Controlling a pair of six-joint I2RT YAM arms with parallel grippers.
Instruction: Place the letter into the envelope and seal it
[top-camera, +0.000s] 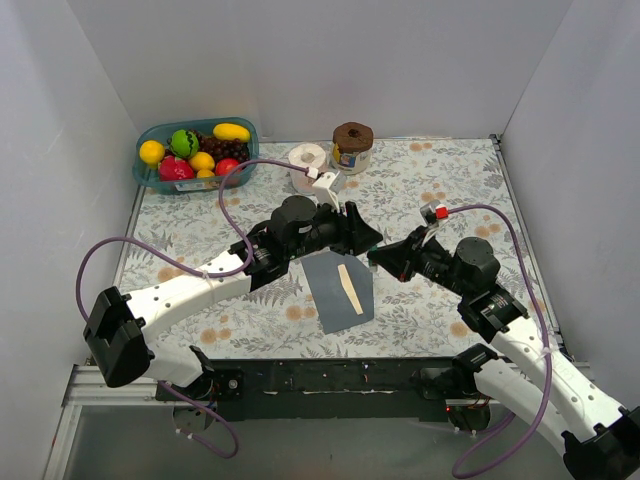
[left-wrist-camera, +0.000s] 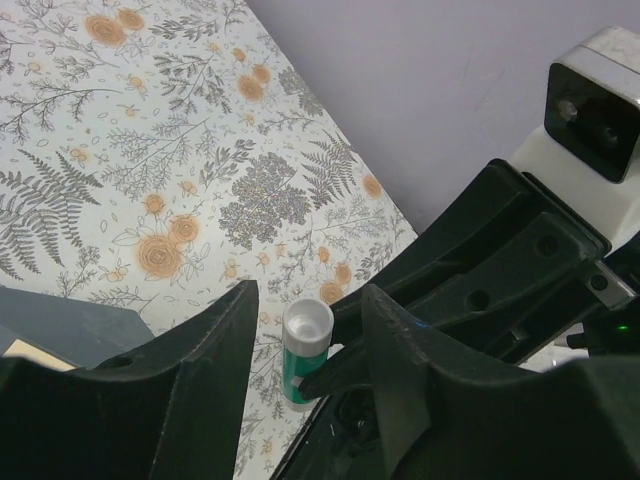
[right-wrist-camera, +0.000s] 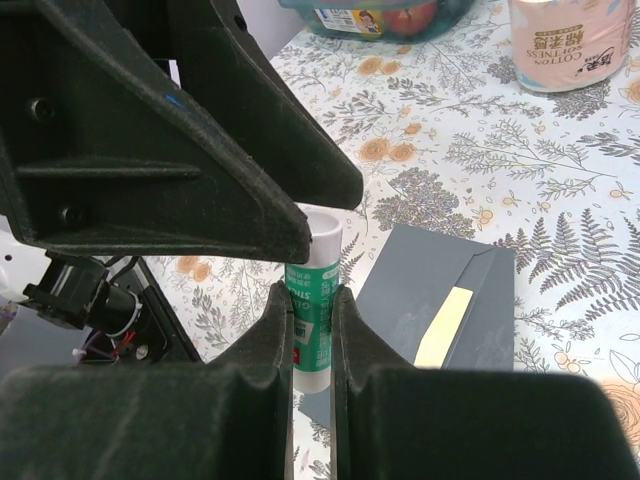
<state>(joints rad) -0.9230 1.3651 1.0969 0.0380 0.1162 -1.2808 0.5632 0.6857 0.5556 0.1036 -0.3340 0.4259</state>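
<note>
The dark grey envelope (top-camera: 335, 295) lies flat between the two arms. A narrow cream strip of the letter (top-camera: 348, 288) shows at its opening; the rest of the letter is hidden inside. The right wrist view shows the same envelope (right-wrist-camera: 430, 280) and letter strip (right-wrist-camera: 445, 325). My right gripper (right-wrist-camera: 311, 300) is shut on a green glue stick (right-wrist-camera: 313, 320) with a white cap, held upright just right of the envelope. My left gripper (left-wrist-camera: 305, 300) straddles the stick's cap (left-wrist-camera: 308, 325), with a gap on each side of it. Both grippers meet at the stick (top-camera: 372, 250).
A teal basket (top-camera: 195, 150) of toy fruit stands at the back left. A white tissue roll (top-camera: 307, 157) and a brown-lidded jar (top-camera: 352, 145) stand at the back middle. A flowered cloth covers the table, and white walls enclose it on three sides.
</note>
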